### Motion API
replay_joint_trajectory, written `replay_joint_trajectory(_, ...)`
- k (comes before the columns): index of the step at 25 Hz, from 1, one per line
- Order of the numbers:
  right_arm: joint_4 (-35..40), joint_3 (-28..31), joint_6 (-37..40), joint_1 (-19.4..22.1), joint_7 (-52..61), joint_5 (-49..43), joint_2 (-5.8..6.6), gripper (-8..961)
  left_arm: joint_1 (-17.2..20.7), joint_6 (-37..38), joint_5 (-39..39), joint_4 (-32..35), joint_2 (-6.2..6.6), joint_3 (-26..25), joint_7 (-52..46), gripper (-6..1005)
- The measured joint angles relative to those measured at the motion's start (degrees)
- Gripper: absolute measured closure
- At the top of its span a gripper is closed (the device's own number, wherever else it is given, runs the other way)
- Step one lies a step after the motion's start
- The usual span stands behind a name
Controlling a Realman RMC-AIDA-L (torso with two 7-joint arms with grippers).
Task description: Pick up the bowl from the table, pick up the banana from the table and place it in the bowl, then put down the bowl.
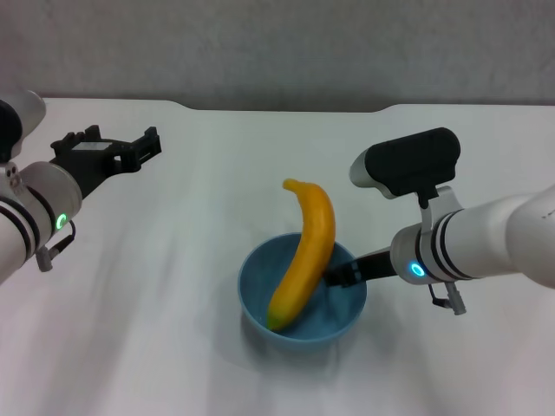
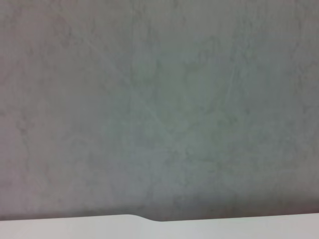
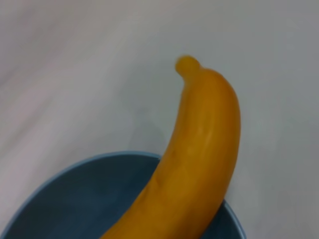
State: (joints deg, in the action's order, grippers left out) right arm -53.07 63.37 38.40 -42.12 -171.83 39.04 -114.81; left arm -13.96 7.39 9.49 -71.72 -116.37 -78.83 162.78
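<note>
The light-blue bowl (image 1: 257, 293) is at the middle front of the white table (image 1: 147, 329). The yellow-orange banana (image 1: 308, 251) lies in it, one end in the bottom and the pointed tip sticking out over the far rim. My right gripper (image 1: 341, 274) is opening at the bowl's right rim. I cannot tell if the bowl rests on the table or hangs just above it. The right wrist view shows the banana (image 3: 199, 164) leaning out of the bowl (image 3: 75, 199). My left gripper (image 1: 121, 147) is open and empty, raised at the far left, well away from the bowl.
The table's far edge has a shallow dark notch (image 1: 286, 108) before a grey wall. The left wrist view shows only that wall and a strip of the table's edge (image 2: 149, 230). Bare tabletop lies around the bowl.
</note>
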Motion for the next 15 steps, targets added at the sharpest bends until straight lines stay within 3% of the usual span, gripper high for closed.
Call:
replay_joint_trajectory(8,-2.3,0.8,0.8,2.2,0.0,-1.8,0.03,316,-0.3,0.0,0.1,1.2,0.00,0.0,0.0,126)
replay_joint_trajectory(15,-9.4,3.7,4.2,6.6,0.0,-6.1,-0.04,315,-0.3,-0.4,0.2,1.5,0.00,0.0,0.0,126)
